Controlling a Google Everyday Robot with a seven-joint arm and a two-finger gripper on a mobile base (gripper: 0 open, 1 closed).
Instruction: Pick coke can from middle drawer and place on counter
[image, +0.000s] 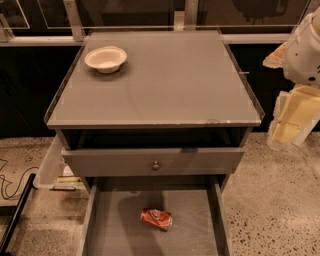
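Coke can (156, 219) lies on its side in the middle drawer (192, 227); your pincer (292, 122) hangs beside the tabletop (170, 85), and you cannot tell its opening.

We see speckled terrazzo floor (272, 200), dark wall (25, 85) behind with a pale rail (30, 41), black cables (7, 186) at floor left.
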